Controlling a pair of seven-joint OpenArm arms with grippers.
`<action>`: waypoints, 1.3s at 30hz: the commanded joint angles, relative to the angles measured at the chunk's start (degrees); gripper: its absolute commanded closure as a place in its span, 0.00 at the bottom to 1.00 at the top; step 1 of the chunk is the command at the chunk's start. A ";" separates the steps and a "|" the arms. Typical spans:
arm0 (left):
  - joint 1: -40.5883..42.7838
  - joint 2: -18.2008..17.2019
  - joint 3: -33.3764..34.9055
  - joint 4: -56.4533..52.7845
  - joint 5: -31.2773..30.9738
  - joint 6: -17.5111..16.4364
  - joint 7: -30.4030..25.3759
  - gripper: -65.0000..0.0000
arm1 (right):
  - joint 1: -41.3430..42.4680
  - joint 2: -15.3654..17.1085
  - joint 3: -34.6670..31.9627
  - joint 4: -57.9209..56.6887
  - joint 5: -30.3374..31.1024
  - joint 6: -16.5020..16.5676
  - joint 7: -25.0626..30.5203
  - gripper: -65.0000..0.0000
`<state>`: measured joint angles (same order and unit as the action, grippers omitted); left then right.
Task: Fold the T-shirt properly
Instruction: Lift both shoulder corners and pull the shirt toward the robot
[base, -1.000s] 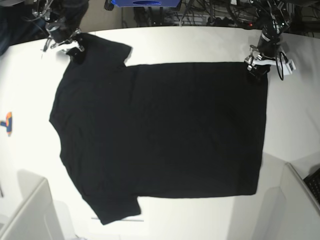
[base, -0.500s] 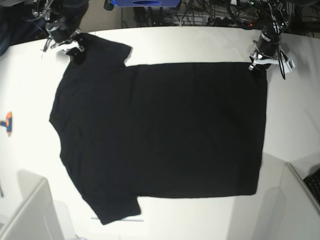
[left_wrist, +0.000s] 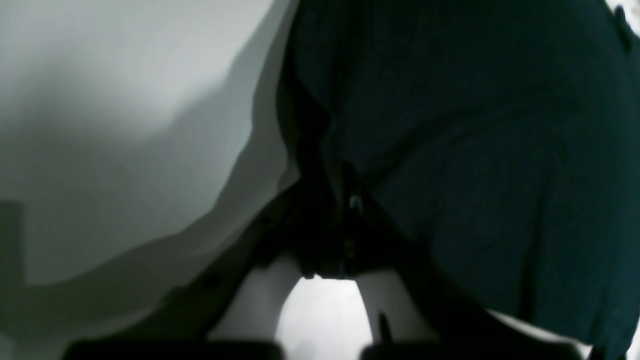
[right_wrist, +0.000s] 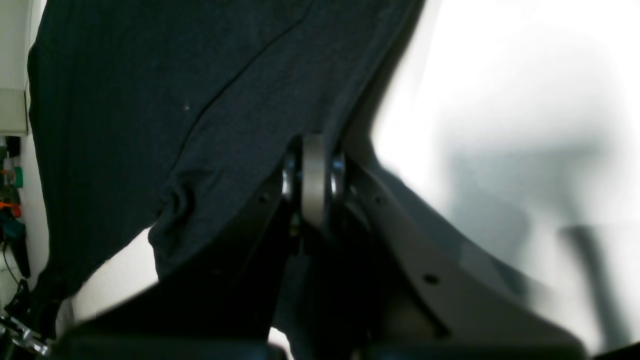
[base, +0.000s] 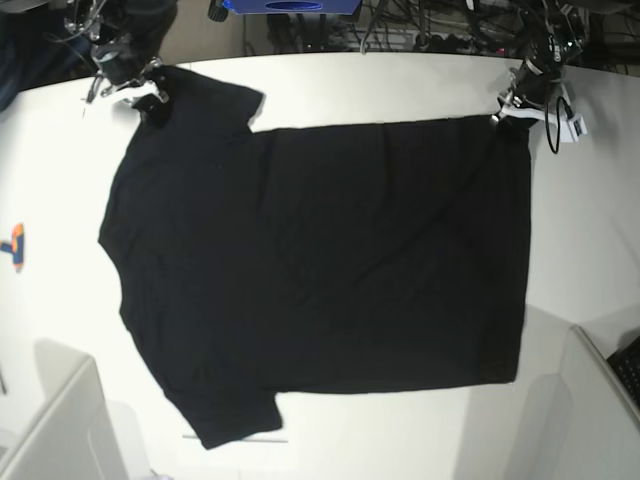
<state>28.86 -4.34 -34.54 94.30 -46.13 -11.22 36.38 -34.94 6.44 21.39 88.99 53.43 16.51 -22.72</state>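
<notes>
The black T-shirt (base: 320, 270) lies spread on the white table (base: 400, 85), plain side up, its sleeves toward the base view's left. My left gripper (base: 508, 108) is shut on the shirt's far right corner and holds it a little off the table, with creases running from that corner. The left wrist view shows the dark cloth (left_wrist: 475, 150) pinched at the left gripper (left_wrist: 345, 220). My right gripper (base: 145, 100) is shut on the far left sleeve. In the right wrist view the sleeve cloth (right_wrist: 175, 100) bunches at the right gripper (right_wrist: 315, 185).
A small orange and blue object (base: 13, 245) lies at the table's left edge. White panels stand at the front left (base: 60, 430) and front right (base: 600, 410). A keyboard corner (base: 630, 365) shows at the right. Cables (base: 440, 25) and a blue box (base: 290, 6) sit behind the table.
My left gripper closed on the shirt's far right corner and drew it slightly back, pulling creases into the cloth. The right gripper and sleeve stayed put.
</notes>
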 joint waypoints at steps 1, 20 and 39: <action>0.37 -0.72 -0.22 1.48 0.20 0.10 -0.21 1.00 | -1.50 0.20 0.11 0.55 -2.57 -2.23 -3.08 1.00; 1.60 -1.33 3.82 2.01 0.20 0.10 -0.21 1.00 | -2.12 -0.15 8.63 6.44 -2.92 -2.23 -3.26 1.00; 9.16 -2.21 6.46 12.64 0.11 3.27 -0.21 1.00 | -6.16 -0.24 7.93 12.24 -2.92 -2.05 -3.26 1.00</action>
<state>37.78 -6.13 -27.81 105.86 -45.25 -7.49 36.93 -40.69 5.63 29.04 100.27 49.82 13.96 -27.07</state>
